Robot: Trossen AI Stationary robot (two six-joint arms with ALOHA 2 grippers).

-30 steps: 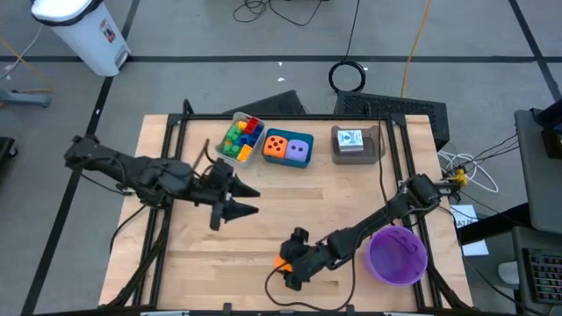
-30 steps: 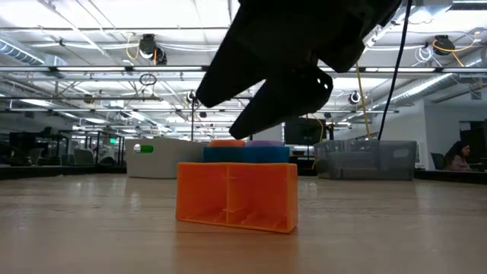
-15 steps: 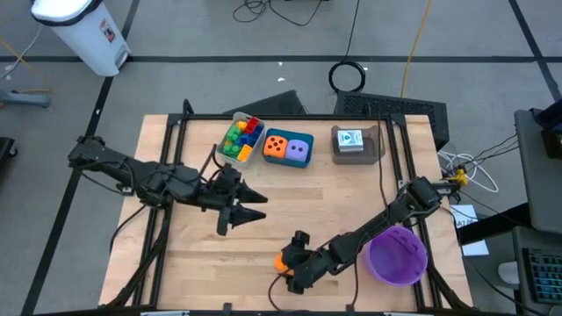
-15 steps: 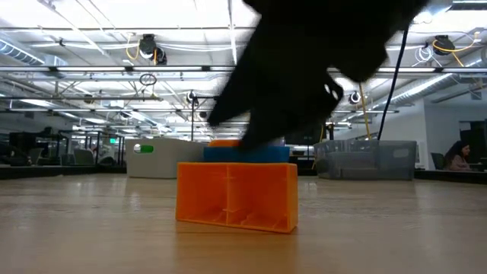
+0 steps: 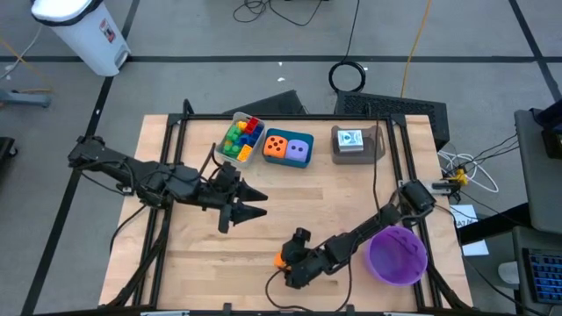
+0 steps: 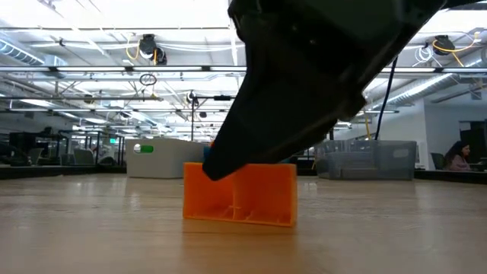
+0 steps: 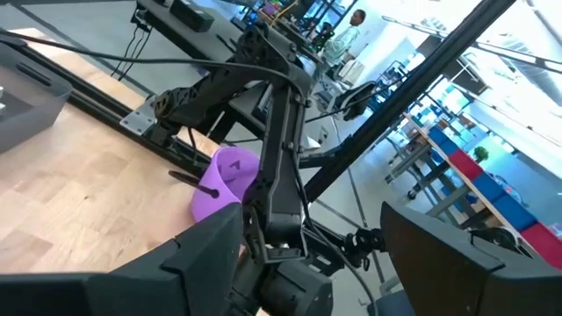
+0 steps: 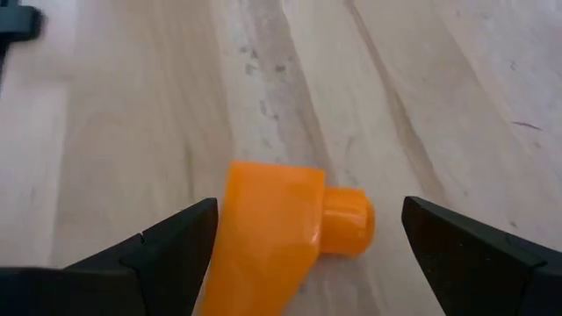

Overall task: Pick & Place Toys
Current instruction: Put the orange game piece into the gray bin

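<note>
Overhead looks straight down; table-level camera sits near the orange brick (image 6: 240, 194).

The table (image 5: 334, 202) is pale, matt, grained wood. The orange brick (image 8: 272, 233) is smooth, slightly glossy plastic. The fingers (image 8: 167, 241) look matt black.

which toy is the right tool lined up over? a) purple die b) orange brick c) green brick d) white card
b: the right wrist view shows the orange brick lying on the wood between the right tool's open fingers, not yet gripped.
</note>
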